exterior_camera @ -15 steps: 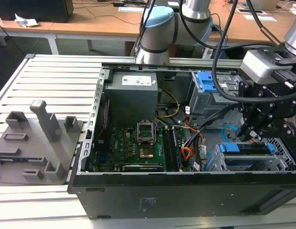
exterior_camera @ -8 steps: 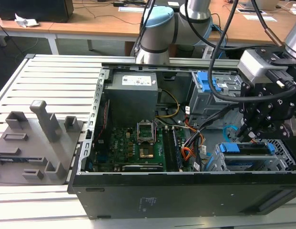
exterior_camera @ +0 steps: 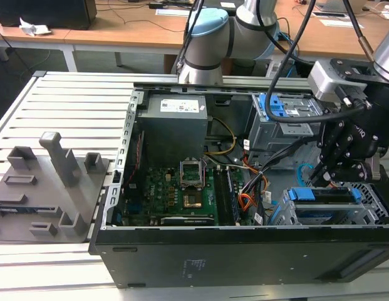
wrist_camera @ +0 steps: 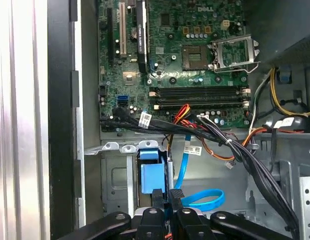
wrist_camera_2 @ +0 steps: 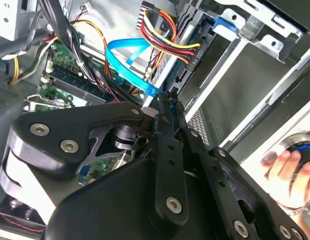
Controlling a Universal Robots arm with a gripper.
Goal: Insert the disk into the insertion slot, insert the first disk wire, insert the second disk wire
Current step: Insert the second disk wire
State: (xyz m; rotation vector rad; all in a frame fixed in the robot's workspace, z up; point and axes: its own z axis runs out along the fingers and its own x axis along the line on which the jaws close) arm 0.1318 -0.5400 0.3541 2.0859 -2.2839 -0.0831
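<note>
The disk (exterior_camera: 326,195), in its blue carrier, sits inside the insertion slot (exterior_camera: 369,210), the silvery cage at the case's front right in the exterior view. My gripper (exterior_camera: 326,175) hangs just behind that cage. In the second wrist view the gripper (wrist_camera_2: 165,97) is shut on the dark end plug of the second disk wire (wrist_camera_2: 122,57), whose light-blue loop runs up to the fingertips beside the disk's rear edge. The first disk wire (wrist_camera_2: 169,42) ends in a dark plug (wrist_camera_2: 190,54) that sits against the disk's rear edge. The first wrist view shows the gripper (wrist_camera: 167,195) beside the carrier's blue tab (wrist_camera: 151,175).
A taller grey cage with a blue latch (exterior_camera: 279,110) stands behind the gripper. The power supply (exterior_camera: 175,122), the motherboard (exterior_camera: 181,194) and a black cable bundle (wrist_camera: 234,150) fill the case. A grey fixture (exterior_camera: 50,182) lies outside on the exterior view's left. A person's hand (wrist_camera_2: 284,167) is nearby.
</note>
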